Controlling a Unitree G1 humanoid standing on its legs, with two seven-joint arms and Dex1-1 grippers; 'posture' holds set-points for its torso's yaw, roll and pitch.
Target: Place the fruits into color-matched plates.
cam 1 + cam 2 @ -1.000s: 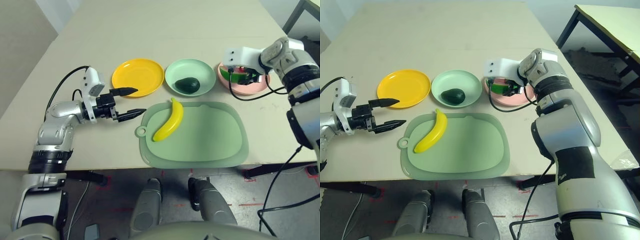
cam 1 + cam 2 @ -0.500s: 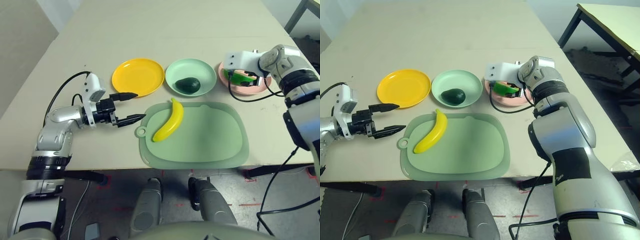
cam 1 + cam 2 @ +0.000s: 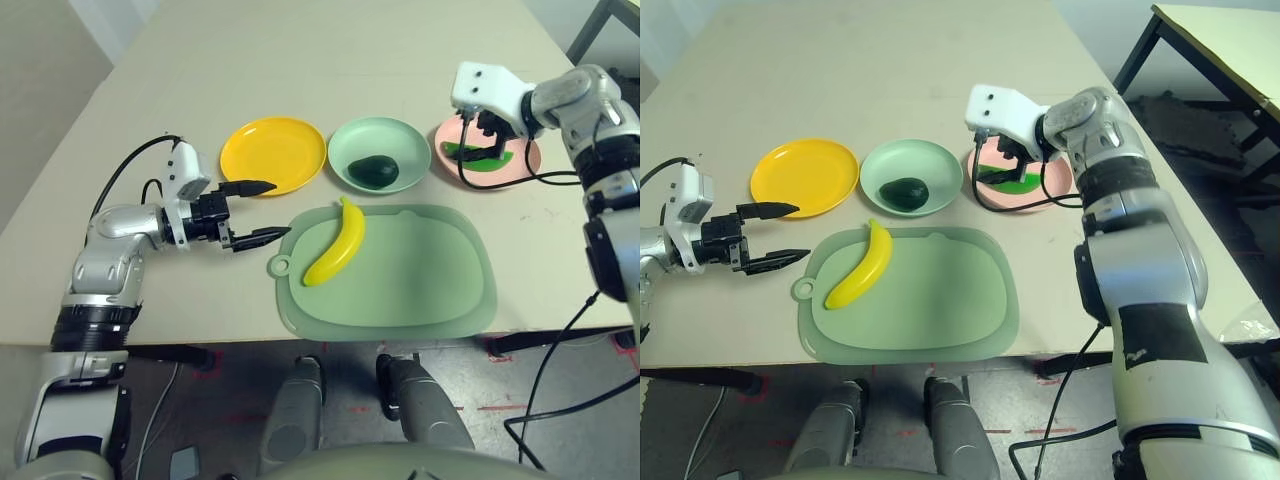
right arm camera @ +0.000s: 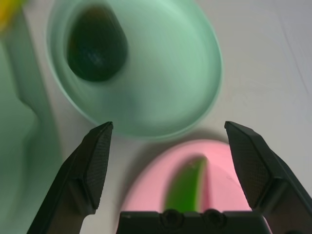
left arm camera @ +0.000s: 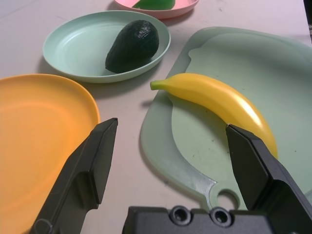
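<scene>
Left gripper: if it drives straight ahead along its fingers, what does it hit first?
Probably the banana. The left gripper is open, pointing across the table toward the green cutting board, where the banana lies. In the left wrist view the board's near edge comes first, but it is low and flat; height is unclear, so the fingers may pass over it.

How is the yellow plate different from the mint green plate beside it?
The yellow plate holds nothing, while the mint green plate has the dark avocado lying in it. The yellow plate sits nearest the left tool; the mint green plate sits in the middle of the row. Both are round, shallow and look equal in size.
</scene>
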